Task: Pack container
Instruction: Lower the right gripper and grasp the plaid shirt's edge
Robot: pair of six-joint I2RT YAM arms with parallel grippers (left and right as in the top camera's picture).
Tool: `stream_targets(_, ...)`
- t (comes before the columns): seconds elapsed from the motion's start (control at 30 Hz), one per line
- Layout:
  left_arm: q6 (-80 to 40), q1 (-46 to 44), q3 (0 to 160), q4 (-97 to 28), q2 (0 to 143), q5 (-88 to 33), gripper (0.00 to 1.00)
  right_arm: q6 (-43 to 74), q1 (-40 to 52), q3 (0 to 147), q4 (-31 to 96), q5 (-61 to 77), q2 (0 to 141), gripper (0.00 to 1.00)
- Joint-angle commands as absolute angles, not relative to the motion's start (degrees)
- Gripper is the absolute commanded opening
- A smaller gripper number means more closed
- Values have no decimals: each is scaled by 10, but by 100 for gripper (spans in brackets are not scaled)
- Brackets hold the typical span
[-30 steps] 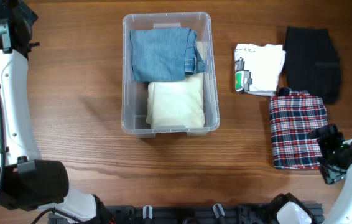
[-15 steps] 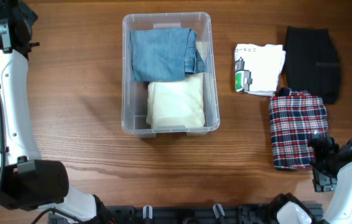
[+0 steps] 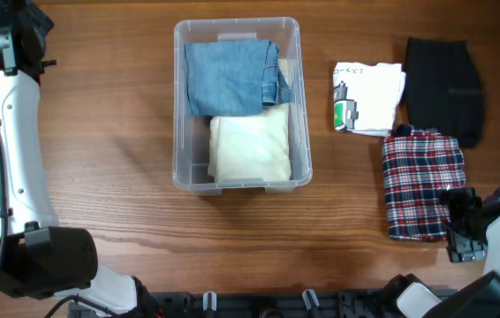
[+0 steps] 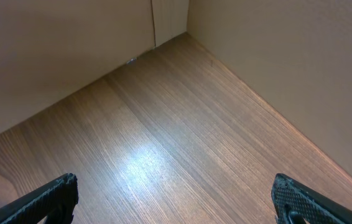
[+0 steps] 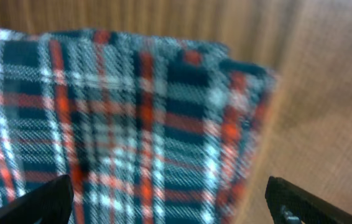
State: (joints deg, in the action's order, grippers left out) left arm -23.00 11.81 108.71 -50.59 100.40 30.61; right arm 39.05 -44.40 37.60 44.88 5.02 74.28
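Overhead: container [image 3: 179,106] well left of right tool [image 3: 457,224]

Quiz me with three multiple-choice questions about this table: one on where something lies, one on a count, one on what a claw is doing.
1. Where does the plaid garment lie? A in the container; B on the table, right of the container; C left of the container.
2. How many folded garments are in the container? A one; B three; C two.
3. How is the right claw? A open, holding nothing; B shut on the plaid garment; C shut on the container's rim.
Answers: 1 B, it lies on wood to the right; 2 C, a denim garment and a cream garment; 3 A, its fingers stand wide apart by the plaid garment's corner.
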Motion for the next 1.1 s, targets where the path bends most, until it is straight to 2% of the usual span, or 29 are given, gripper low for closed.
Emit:
stream_targets(0.0,-223,121,1087,-505,1007,316,100,345,-445,370,430,72,778,100)
stream_targets(0.43,-223,121,1087,-505,1007,316,100,373,-445,365,432,78,795,100)
stream_targets(0.9,-223,121,1087,-505,1007,316,100,392,-403,274,304,107,795,100)
stream_targets(1.07,-223,121,1087,-505,1007,316,100,425,-380,269,297,132,795,99)
